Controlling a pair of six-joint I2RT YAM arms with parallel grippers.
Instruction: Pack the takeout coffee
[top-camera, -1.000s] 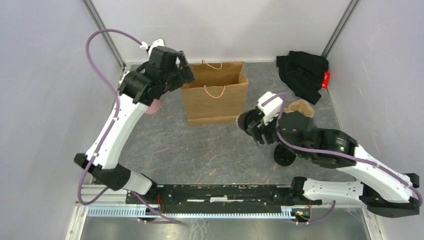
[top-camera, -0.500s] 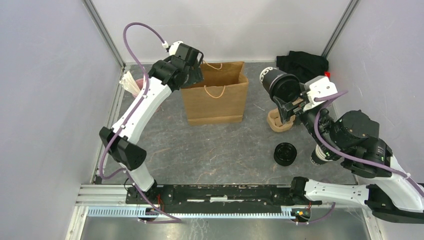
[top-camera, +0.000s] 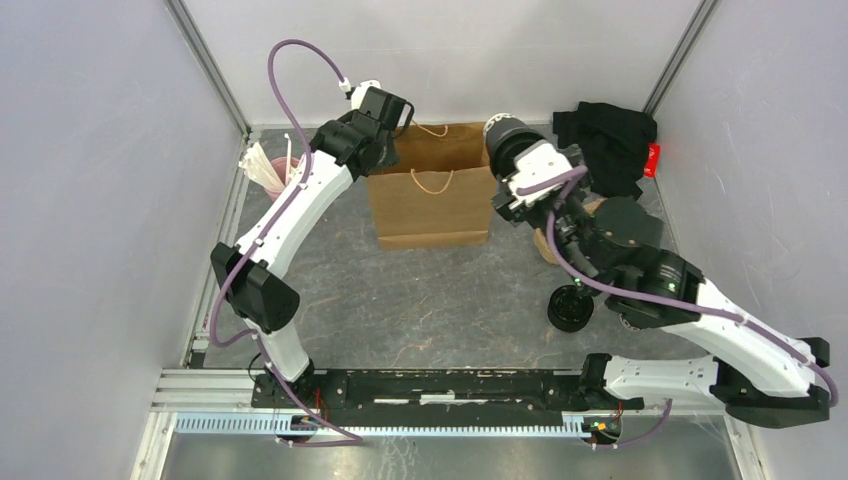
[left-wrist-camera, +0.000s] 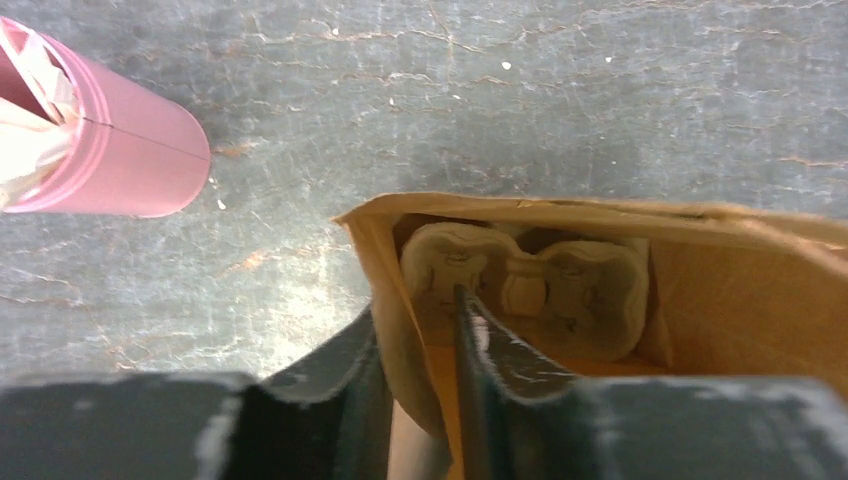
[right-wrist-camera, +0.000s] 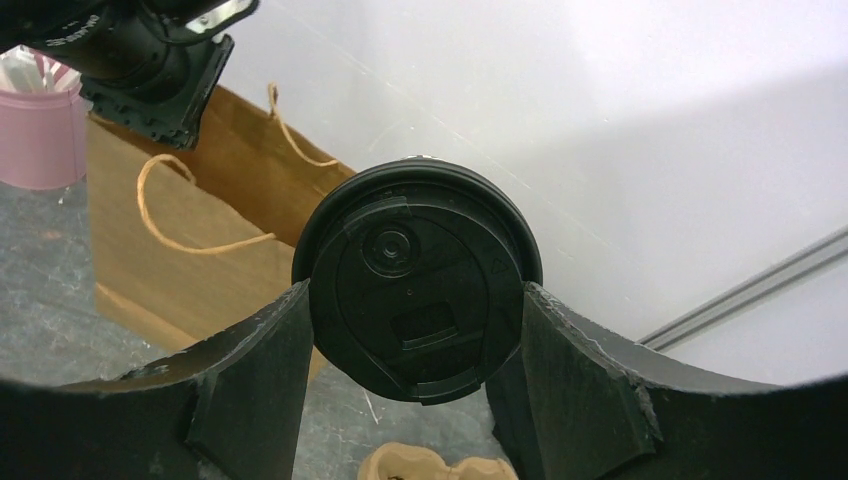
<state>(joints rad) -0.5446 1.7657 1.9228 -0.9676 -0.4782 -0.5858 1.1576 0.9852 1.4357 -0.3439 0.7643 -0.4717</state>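
- Brown paper bag (top-camera: 430, 200): one, standing open on the counter (top-camera: 420, 290). My left gripper (left-wrist-camera: 413, 330) has its fingers pinching the bag's side wall, one inside, one outside.
- Pulp cup carriers: two. One sits down in the bag (left-wrist-camera: 520, 285), the other's on the counter (right-wrist-camera: 430, 465) off to the right.
- Takeout coffee (right-wrist-camera: 418, 270): one, lid on, squeezed between my right gripper's (right-wrist-camera: 415, 300) fingers, up in the air just beside the bag's right rim. It's not in yet, so I'd call this roughly halfway. What's left is lowering it into the bagged carrier.
- Stack of black lids (top-camera: 570, 307): one, sitting on the counter.
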